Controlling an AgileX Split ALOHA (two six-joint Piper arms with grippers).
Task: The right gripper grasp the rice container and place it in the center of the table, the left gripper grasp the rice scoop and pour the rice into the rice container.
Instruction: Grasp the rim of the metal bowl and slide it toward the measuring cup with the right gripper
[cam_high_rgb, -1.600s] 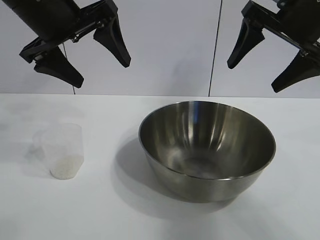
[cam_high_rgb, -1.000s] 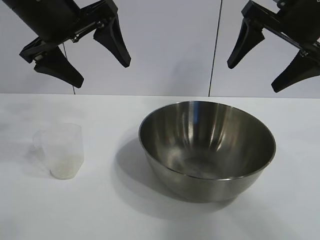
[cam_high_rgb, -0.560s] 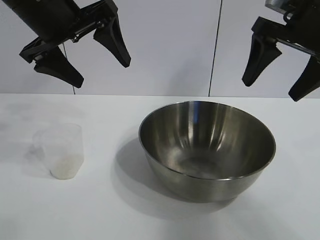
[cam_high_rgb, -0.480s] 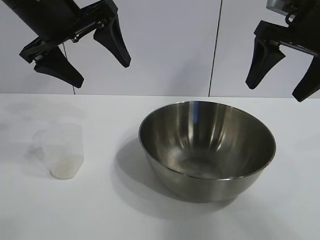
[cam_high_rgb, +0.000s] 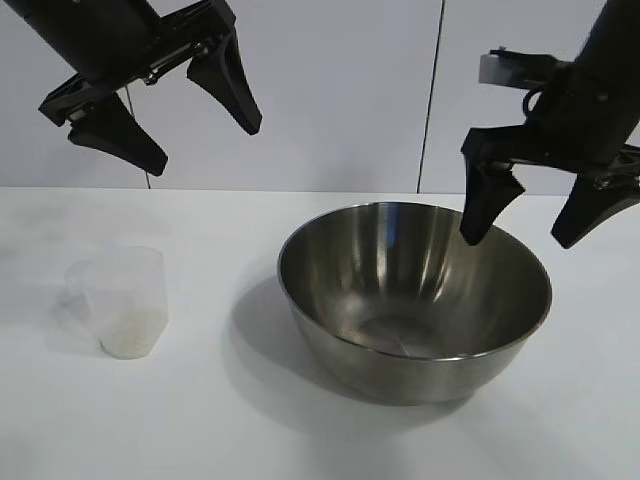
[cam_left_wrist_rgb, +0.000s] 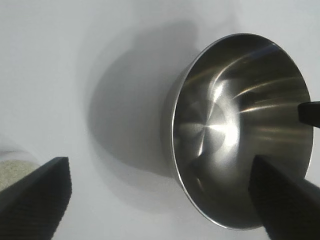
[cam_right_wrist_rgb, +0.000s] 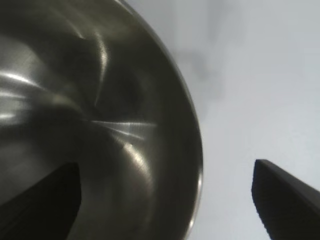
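The rice container, a wide shiny steel bowl, stands on the white table right of centre. My right gripper hangs open just above the bowl's far right rim, one finger over the inside and the other outside; in the right wrist view the rim runs between the spread fingers of this gripper. The rice scoop, a frosted plastic cup with rice in its bottom, stands at the left. My left gripper is open, high above the table's back left, holding nothing. The left wrist view shows the bowl.
A white wall with a dark vertical seam rises behind the table. Bare tabletop lies between the scoop and the bowl and along the front edge.
My right gripper has come down and to the left, from high at the back right to just above the bowl's right rim. The left arm, bowl and scoop have not moved.
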